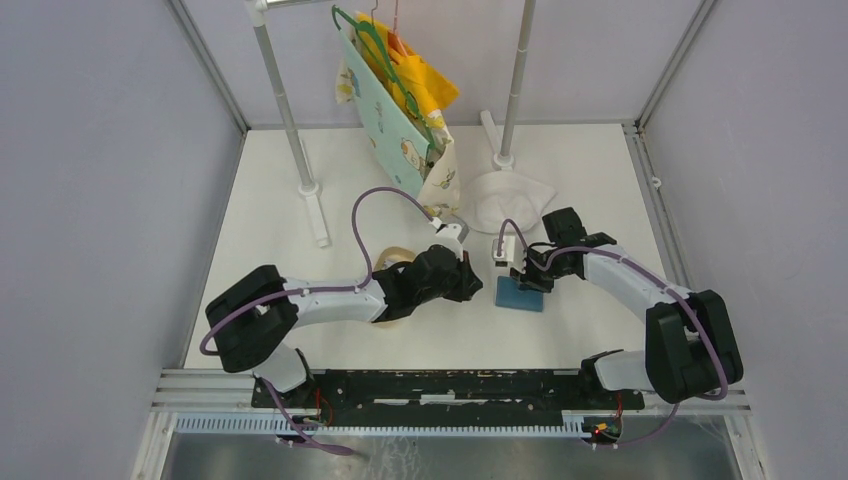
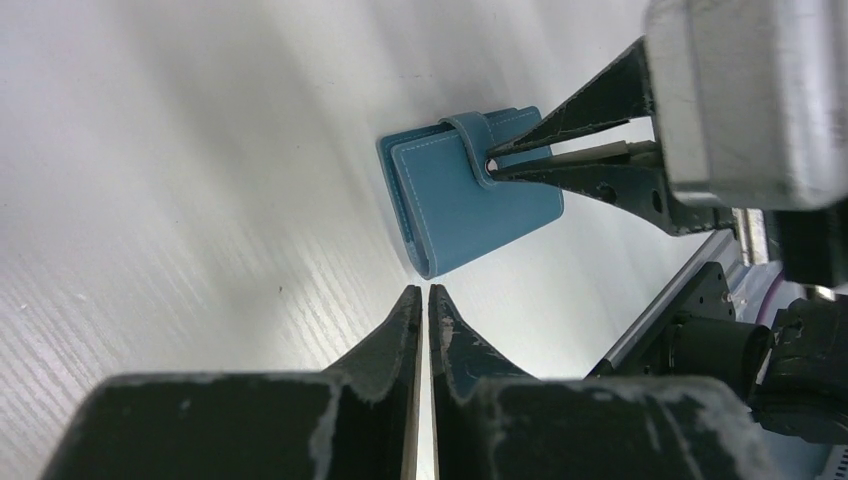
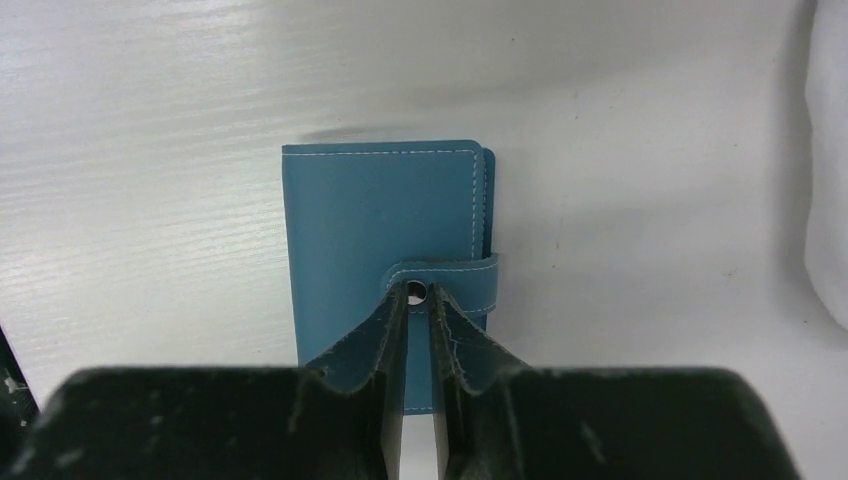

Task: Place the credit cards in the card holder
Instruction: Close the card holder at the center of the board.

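The card holder (image 1: 517, 297) is a flat blue wallet lying closed on the white table, its strap snapped across the face (image 3: 370, 210) (image 2: 470, 215). My right gripper (image 3: 418, 292) points down at it, jaws nearly together, with the tips pinching the strap on either side of the round snap button. The left wrist view shows those tips (image 2: 490, 165) meeting at the strap's end. My left gripper (image 2: 424, 290) is shut with nothing between its fingers, just off the wallet's near corner, to its left from above (image 1: 478, 283). The credit cards are out of view.
A tan oval tray (image 1: 393, 258) lies mostly under my left arm. At the back stand a rack's two posts (image 1: 300, 150), with hangers and a patterned cloth bag (image 1: 395, 110). A white cloth (image 1: 505, 200) lies behind the wallet. Walls close in both sides.
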